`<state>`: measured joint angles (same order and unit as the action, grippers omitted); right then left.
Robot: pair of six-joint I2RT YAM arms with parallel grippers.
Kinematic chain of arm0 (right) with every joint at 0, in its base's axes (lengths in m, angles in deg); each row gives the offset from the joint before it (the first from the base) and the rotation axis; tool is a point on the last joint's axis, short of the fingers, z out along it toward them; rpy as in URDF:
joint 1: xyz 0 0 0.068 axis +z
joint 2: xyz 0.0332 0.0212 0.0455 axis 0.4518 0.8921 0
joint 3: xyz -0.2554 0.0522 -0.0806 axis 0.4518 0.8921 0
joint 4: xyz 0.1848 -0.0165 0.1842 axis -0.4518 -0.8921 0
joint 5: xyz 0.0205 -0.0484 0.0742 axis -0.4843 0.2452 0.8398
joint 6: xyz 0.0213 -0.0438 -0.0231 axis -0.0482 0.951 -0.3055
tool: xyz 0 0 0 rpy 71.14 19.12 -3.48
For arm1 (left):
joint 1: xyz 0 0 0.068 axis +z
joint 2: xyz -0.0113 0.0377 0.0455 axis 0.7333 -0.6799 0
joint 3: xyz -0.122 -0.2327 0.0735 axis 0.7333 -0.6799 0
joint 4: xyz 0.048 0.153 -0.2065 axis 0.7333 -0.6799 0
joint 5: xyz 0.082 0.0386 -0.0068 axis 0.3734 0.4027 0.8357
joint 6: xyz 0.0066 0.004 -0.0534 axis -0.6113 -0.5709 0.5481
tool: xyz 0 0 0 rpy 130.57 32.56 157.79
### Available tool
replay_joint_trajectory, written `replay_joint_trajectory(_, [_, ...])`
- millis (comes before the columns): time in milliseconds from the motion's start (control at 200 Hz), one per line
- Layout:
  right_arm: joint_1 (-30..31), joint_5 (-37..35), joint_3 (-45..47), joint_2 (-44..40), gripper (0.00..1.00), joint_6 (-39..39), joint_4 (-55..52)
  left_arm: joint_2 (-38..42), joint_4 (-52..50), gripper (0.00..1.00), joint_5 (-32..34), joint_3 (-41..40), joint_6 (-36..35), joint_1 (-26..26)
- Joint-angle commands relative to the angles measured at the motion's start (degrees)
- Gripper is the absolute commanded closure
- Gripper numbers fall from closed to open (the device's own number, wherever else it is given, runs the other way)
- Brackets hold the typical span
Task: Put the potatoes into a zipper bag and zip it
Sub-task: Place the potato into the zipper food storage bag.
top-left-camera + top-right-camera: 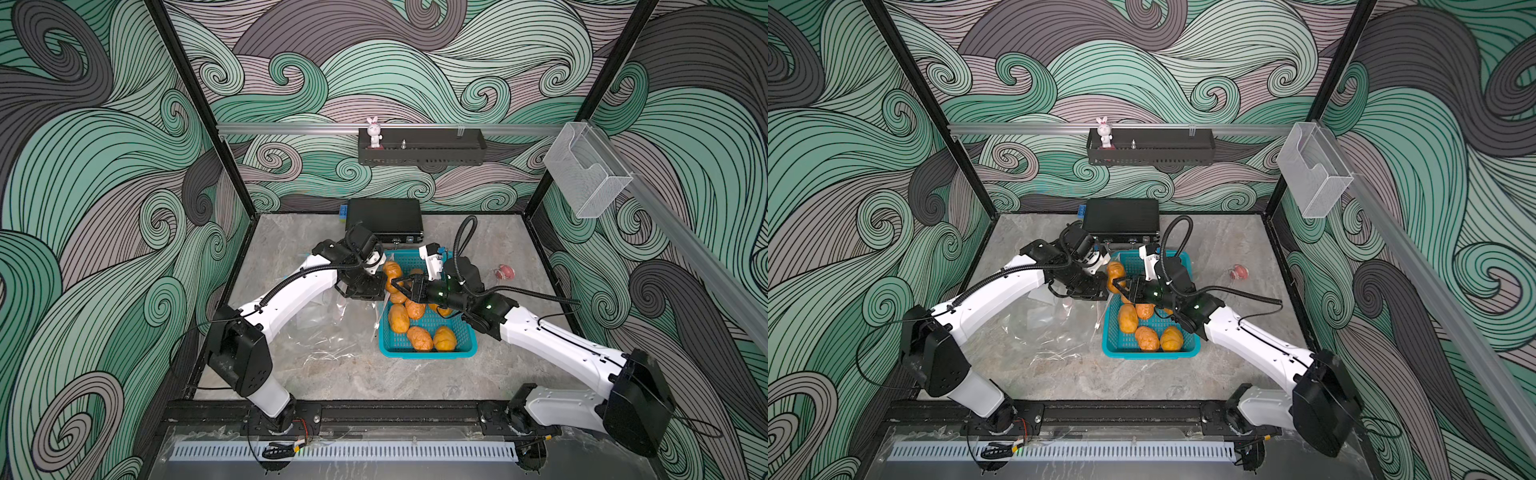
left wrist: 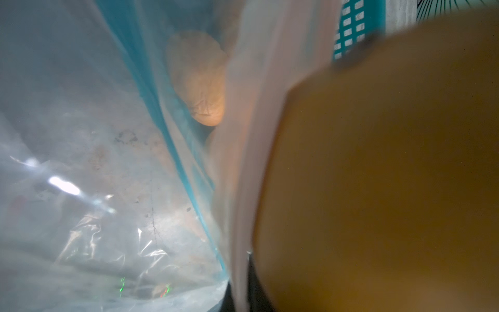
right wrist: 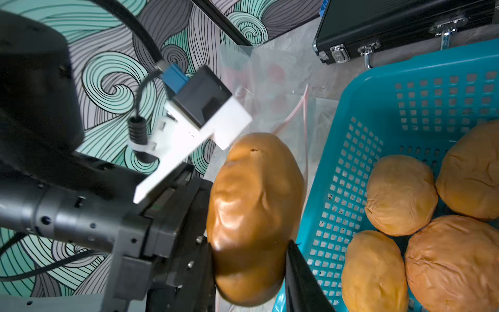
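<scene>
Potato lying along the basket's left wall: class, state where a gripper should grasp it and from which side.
Grip the potato across its narrow middle, from above: it lies flat, long axis along the basket wall, and the walls probably block a sideways approach.

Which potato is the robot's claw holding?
The darker brown, shiny oval potato, clamped in the right gripper beside the teal plastic basket. The other orange-tan potatoes lie loose inside the basket.

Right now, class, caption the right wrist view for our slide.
Right arm's jaws grip a brown potato beside the teal basket, four potatoes inside it, clear zipper bag beyond.
</scene>
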<state>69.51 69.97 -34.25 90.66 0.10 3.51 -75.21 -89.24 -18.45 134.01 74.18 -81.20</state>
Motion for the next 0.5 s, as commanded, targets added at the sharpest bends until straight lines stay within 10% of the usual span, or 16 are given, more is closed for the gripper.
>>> replay_joint_trajectory(0, [0.9,1.3,-1.0,1.5,0.70,2.7,-2.7,0.7,-0.4,1.00,-0.3,2.5,0.7,-0.3])
replay_joint_trajectory(495, [1.9,-0.6,-8.0,5.0,0.68,12.6,-11.4,1.1,-1.7,1.00,-1.4,3.7,-0.8,-0.4])
